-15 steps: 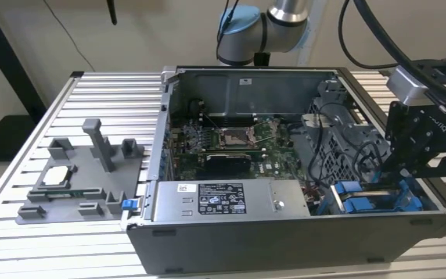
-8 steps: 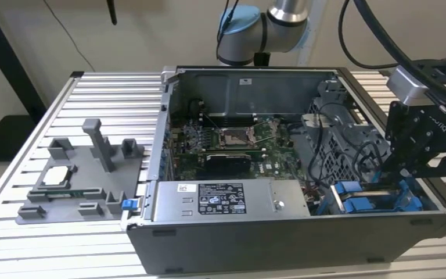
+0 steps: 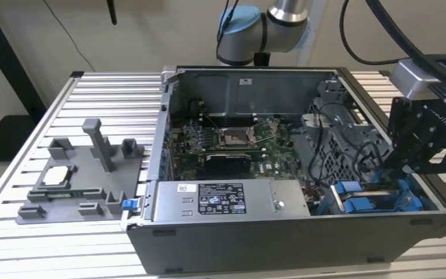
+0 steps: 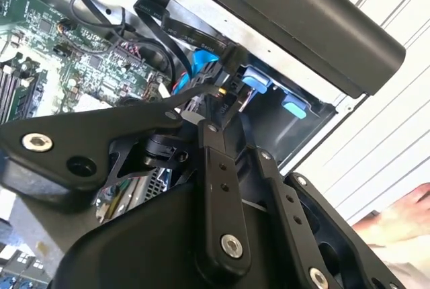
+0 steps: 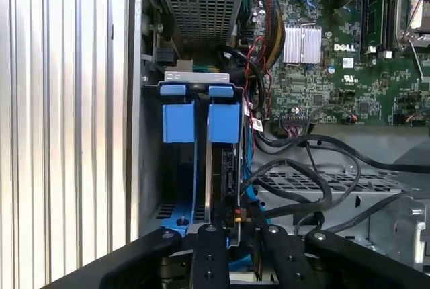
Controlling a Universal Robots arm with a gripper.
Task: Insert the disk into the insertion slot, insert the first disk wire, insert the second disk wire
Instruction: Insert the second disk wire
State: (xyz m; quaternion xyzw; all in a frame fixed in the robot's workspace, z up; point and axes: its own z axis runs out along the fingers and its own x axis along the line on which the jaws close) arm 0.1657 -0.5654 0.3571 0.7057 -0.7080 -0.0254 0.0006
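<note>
- Blue plastic tabs point(image 5: 225, 122) sit side by side at the mouth of the slot point(image 5: 151, 175). Behind one of them the disk point(image 5: 225, 168) stands on edge, seated deep in the grey metal bay, so its connector end faces the open middle of the case point(image 3: 285, 244).
- Black and jointed, the gripper point(image 5: 233, 222) reaches down into that corner of the case, lined up with the disk's thin edge. That angle lets it get at the disk's end without fouling the bay wall.
- Its jaws are open around a small black connector point(image 5: 234, 214) with an orange spot, right at the disk's end.
- Glossy black wires point(image 5: 295, 181) loop loosely over a perforated metal cage beside the slot. Their slack lets a plug be carried to the disk.
- Green and densely studded, the board point(image 5: 336, 67) lies flat on the case floor, near the slot. A finned silver heat sink stands on it.
- Ribbed aluminium slats make up the bench point(image 5: 67, 134), which carries the open case.
</note>
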